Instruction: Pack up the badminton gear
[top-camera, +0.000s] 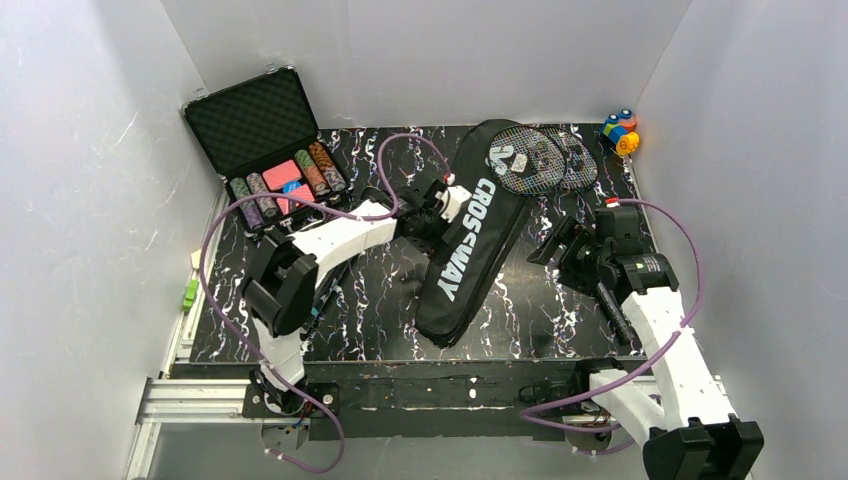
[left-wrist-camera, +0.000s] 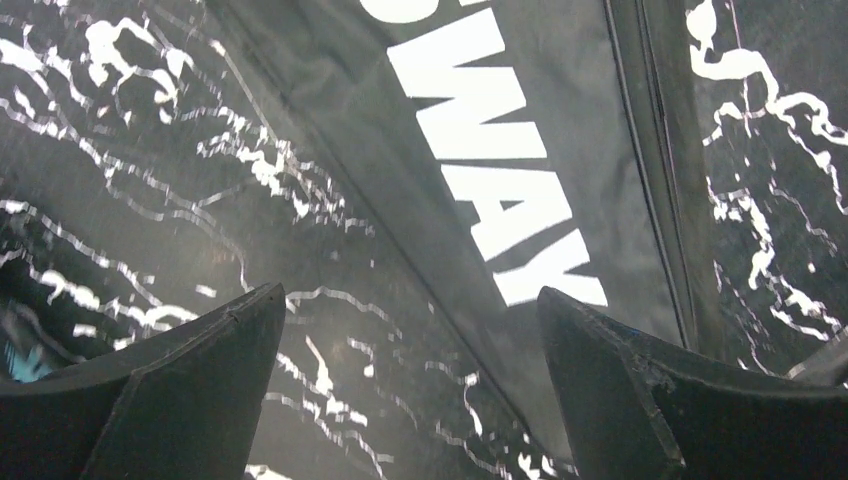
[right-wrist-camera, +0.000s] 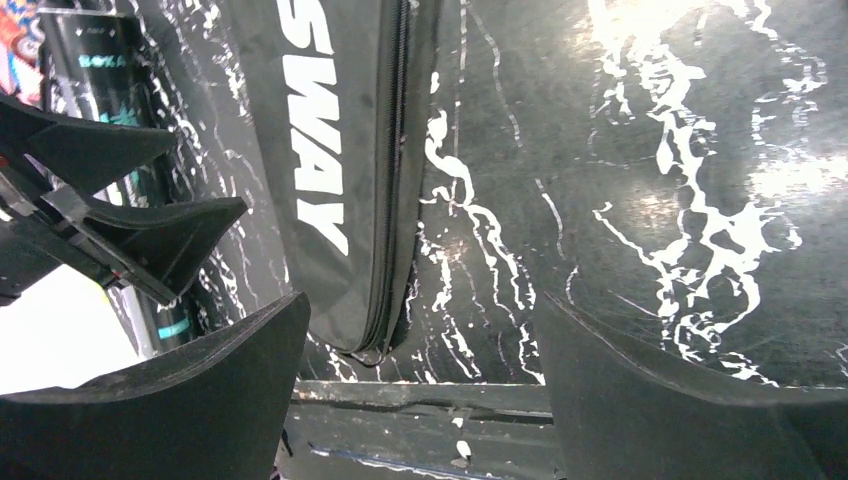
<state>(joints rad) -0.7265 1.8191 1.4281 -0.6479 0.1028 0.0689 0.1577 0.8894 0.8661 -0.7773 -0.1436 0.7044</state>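
The black CROSSWAY bag (top-camera: 470, 250) lies flat across the middle of the desk (top-camera: 380, 290), its wide end toward 12 o'clock and its narrow end toward 6. Two strung rackets (top-camera: 545, 160) rest at the bag's 1 o'clock, heads overlapping and lying against its wide end. I have the left gripper (left-wrist-camera: 408, 295) over the bag's 9 o'clock edge, fingers spread apart and empty. In the right wrist view a dark tube (right-wrist-camera: 100, 60) with teal lettering shows just behind it. My right gripper (right-wrist-camera: 420, 300) sits at the bag's 3 o'clock, also spread wide, holding nothing. The chip case (top-camera: 265, 130) stands open at the desk's 10 o'clock, with toy blocks (top-camera: 620, 132) at 2 o'clock.
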